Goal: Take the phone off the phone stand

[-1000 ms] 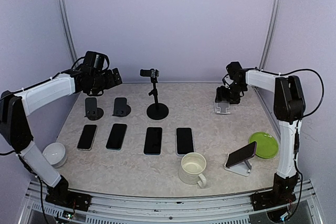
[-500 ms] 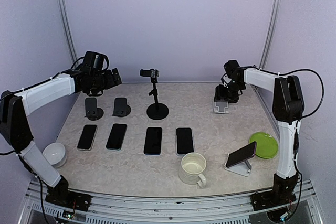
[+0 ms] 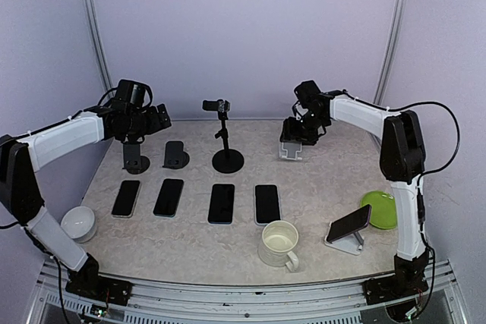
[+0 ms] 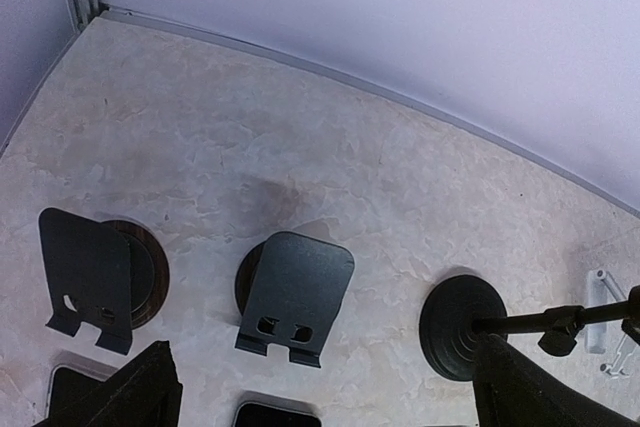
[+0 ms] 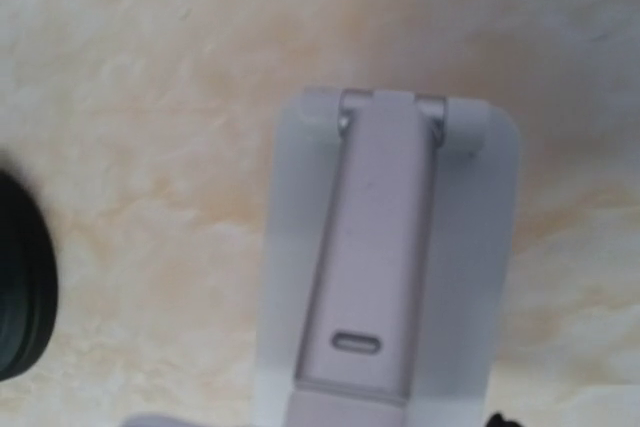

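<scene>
The phone leans tilted on a white phone stand at the front right, with neither gripper near it. My right gripper is at the back of the table, shut on a second, empty white stand. That stand fills the right wrist view from above, and the fingers do not show there. My left gripper hovers open over the back left. Its fingertips frame an empty black stand.
Two black stands and a black tripod holder stand at the back. Several phones lie flat in a row mid-table. A cream mug, a green plate and a white bowl sit near the front.
My right gripper has swung left along the back of the table, and the empty white stand has moved with it. My left arm has shifted slightly left.
</scene>
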Available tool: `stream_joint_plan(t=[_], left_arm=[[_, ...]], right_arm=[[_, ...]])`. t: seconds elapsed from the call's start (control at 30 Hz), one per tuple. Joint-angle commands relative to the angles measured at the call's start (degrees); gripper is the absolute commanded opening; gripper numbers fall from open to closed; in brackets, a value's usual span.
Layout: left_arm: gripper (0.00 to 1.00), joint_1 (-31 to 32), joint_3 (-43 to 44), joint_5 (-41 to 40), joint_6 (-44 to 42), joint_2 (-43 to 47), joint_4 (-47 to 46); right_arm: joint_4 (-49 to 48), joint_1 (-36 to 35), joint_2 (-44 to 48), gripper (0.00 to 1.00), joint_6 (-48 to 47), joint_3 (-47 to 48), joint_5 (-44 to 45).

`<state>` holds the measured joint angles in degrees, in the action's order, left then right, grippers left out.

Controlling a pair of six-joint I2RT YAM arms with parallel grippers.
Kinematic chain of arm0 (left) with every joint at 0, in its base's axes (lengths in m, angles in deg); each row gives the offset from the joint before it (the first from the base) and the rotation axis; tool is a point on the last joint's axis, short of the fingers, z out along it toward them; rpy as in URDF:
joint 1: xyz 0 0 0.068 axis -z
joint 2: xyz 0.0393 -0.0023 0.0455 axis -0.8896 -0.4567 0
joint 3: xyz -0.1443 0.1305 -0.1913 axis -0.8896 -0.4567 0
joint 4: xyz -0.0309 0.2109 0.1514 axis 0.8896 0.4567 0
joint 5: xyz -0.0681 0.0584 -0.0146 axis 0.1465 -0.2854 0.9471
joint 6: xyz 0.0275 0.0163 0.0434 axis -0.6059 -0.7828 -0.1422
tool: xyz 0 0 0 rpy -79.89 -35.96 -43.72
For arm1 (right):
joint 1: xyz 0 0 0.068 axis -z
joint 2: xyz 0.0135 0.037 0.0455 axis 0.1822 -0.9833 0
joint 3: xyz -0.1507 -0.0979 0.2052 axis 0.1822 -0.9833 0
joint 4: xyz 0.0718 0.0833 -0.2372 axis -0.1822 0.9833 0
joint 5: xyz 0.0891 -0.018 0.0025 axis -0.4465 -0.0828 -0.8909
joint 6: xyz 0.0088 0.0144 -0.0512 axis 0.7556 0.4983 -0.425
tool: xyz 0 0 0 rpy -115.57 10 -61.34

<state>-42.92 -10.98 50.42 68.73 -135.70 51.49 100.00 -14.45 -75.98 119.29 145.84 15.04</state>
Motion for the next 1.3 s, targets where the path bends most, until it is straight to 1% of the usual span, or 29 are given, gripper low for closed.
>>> stream_joint_plan(t=[0.0,0.33,0.67,0.87,1.13,1.27], left_arm=[[0.99,-0.9,-1.4,0.8,-0.5,2.1,-1.6],[0.99,-1.6,-1.7,1.1,-0.7,1.7,-1.9],[0.99,-2.1,-1.3,1.1,-0.7,1.2,-1.9],[0.99,-2.1,-0.8,1.2,-1.4,1.1,-1.3],[0.99,-2.1,-0.6,1.8,-3.1,2.0,-1.8],[0.99,-2.1,-0.3,2.4,-4.6,2.7,-2.8]], right_arm=[[0.3,-2.8,-2.9,0.54,3.1,3.4,-0.1],[0.7,-7.2,-6.5,0.56,7.0,6.4,0.7],[1.9,-7.9,-10.4,0.59,9.0,10.3,-0.4],[2.3,-8.5,-11.3,0.73,8.9,12.1,-1.6],[1.6,-8.5,-9.1,0.81,8.2,11.4,-2.7],[0.0,-8.6,-6.3,0.88,7.8,10.1,-3.2]])
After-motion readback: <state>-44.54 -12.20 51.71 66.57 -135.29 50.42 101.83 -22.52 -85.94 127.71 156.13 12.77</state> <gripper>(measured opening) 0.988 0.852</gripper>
